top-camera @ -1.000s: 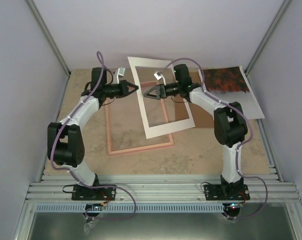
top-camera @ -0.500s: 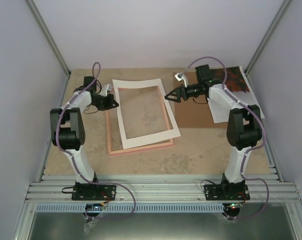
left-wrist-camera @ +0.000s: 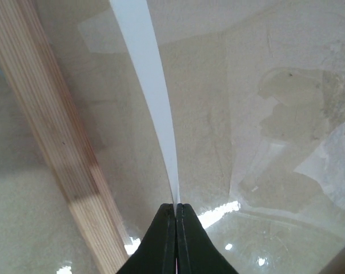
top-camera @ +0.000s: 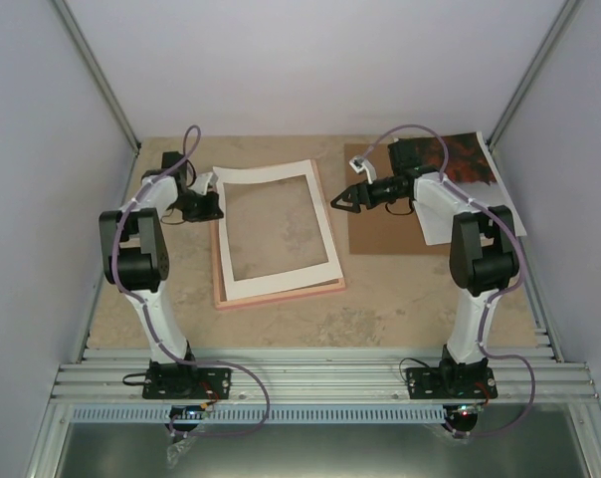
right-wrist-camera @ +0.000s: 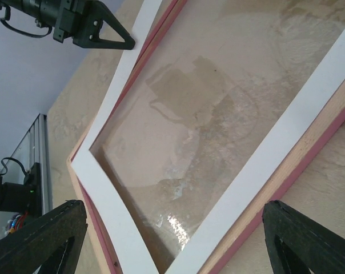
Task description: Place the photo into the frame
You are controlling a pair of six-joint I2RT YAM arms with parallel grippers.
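Observation:
The pink frame lies flat at the middle left of the table. A white mat with a clear window rests on it, slightly askew. My left gripper is shut on the mat's left edge; in the left wrist view the gripper pinches the thin white mat strip beside the frame's wooden rail. My right gripper hovers open just right of the mat, its fingers wide apart beside the mat and the frame. The photo lies at the back right, partly under the right arm.
A brown cardboard backing board lies under my right gripper, between the frame and the photo. Walls close in the table at the left, back and right. In the right wrist view the left gripper shows at the mat's far edge.
The mat was lifted and tilted between both grippers; it has swung left and come down on the frame. My right gripper let go and drew back right; my left arm pulled back left.

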